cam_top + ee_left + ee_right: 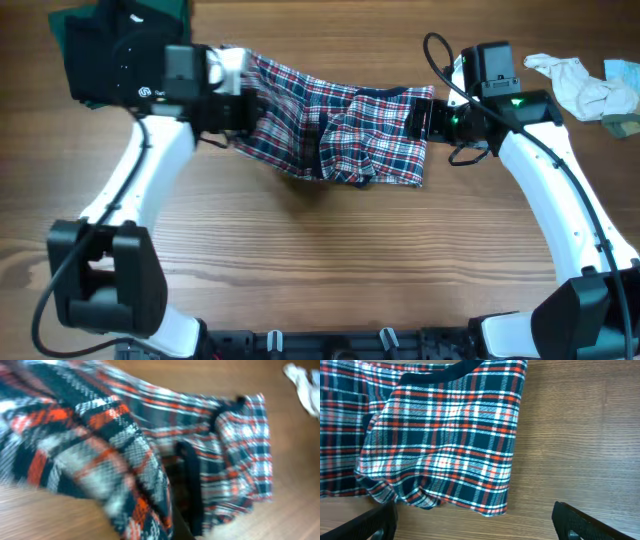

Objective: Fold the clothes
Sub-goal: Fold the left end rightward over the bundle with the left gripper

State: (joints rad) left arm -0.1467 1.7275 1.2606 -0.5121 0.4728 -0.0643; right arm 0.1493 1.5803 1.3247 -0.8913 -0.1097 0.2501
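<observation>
The clothes [340, 125], a red, white and navy plaid shirt with dark trim, lie bunched at the table's middle back. My left gripper [250, 110] is at the shirt's left edge and is shut on it, with that side raised. In the left wrist view the blurred plaid shirt [110, 445] fills much of the frame and hides the fingers. At the shirt's right edge is my right gripper [415, 120], open. The right wrist view shows the gripper [475, 530] with its fingertips [370, 525] wide apart, the shirt's edge [450, 455] just ahead and nothing between them.
A black garment [90, 50] with a small white logo lies at the back left corner under the left arm. An off-white cloth [580, 85] with a pale green piece [625, 72] lies at the back right, and the off-white cloth [305, 385] also shows in the left wrist view.
</observation>
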